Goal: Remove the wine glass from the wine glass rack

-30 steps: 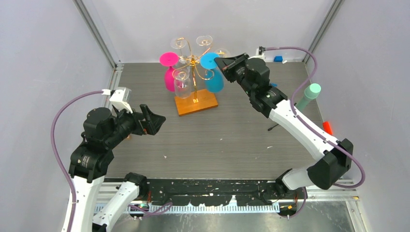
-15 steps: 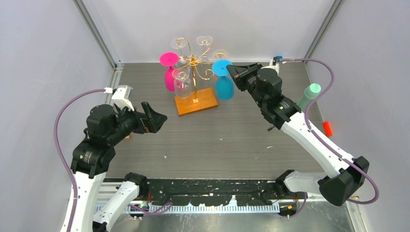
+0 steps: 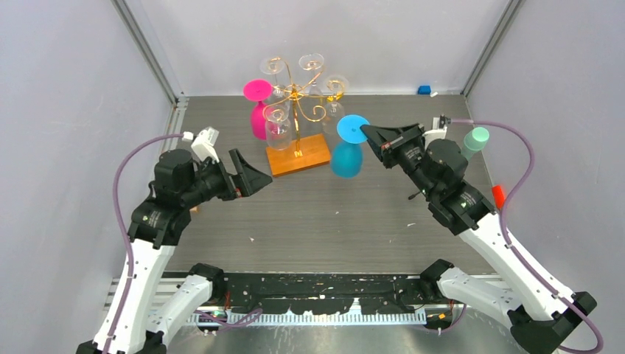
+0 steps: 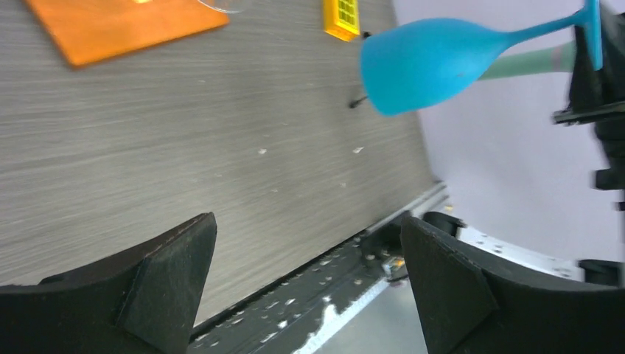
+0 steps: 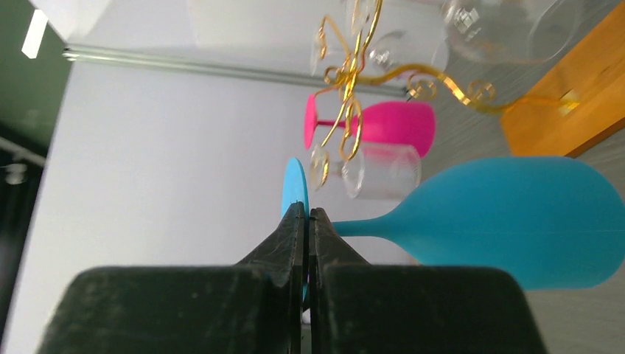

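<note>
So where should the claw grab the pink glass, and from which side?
Probably the pink glass by its flat round foot on top, coming from the left. It hangs upside down on the left side of the rack, so that edge is free.

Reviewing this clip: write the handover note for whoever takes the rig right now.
Left hand open, empty, hovering left of the gold wire wine glass rack with the orange wooden base.
Right hand shut on the opaque blue wine glass near its foot, bowl hanging down.
Done: that glass is off the rack, held right of the base.
Left: probably set it on the grey table and release.
A pink glass and clear glasses hang on the rack.
</note>
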{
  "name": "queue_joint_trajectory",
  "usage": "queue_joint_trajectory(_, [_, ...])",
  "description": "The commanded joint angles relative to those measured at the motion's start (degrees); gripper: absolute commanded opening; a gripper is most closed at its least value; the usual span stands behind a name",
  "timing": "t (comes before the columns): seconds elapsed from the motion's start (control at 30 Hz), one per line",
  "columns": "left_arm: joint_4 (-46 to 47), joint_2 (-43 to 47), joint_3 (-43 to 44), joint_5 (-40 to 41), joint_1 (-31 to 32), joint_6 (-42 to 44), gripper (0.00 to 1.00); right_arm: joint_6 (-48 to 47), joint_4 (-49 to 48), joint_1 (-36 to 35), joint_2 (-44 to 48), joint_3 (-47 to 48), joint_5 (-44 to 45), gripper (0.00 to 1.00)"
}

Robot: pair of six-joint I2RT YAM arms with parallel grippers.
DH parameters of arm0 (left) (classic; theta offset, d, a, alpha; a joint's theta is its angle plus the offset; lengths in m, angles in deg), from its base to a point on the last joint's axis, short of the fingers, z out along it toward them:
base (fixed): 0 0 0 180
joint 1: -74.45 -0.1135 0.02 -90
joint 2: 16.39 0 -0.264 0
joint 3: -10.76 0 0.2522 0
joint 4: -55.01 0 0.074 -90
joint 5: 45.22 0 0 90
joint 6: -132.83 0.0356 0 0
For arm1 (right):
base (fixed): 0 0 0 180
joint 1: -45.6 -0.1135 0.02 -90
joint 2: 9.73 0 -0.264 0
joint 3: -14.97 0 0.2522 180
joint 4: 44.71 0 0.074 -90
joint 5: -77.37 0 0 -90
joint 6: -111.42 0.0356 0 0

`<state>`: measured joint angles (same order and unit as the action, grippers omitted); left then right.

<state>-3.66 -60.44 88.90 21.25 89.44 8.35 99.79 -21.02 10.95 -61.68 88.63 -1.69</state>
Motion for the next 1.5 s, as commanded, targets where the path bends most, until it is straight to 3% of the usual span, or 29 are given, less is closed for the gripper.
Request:
queue_joint_trajectory(0.0, [18.1, 1.9, -7.7, -11.9, -0.1, -16.6, 0.99, 10.7, -10.1, 0.1, 1.9, -5.4, -11.0, 0.0])
queue_joint_trajectory(0.2, [27.6, 3.9, -14.1, -11.8, 0.3, -28.2, 0.99, 22.1, -22.7, 0.1, 3.5, -12.4, -19.5, 0.0])
queue_joint_trajectory(0.53, [45.8, 3.2, -22.9, -11.7, 3.2, -48.1, 0.98, 32.4, -40.0, 0.1, 4.4, -17.1, -21.9, 0.0])
queue_joint_trajectory(0.83, [60.2, 0.6, -22.5, -11.5, 6.8, -59.0, 0.99, 32.8, -39.9, 0.0, 3.7, -15.6, -23.2, 0.0])
queue_joint_trajectory(1.27, [68.0, 1.3, -19.4, -9.7, 11.1, -65.8, 0.73, 32.9, -40.4, 0.0, 0.7, -12.1, -25.0, 0.0])
queue_joint_trajectory(1.47, [78.3, -0.5, -19.5, -9.7, 11.5, -70.0, 0.43, 33.1, -40.6, -0.1, 0.1, -11.7, -25.3, 0.0])
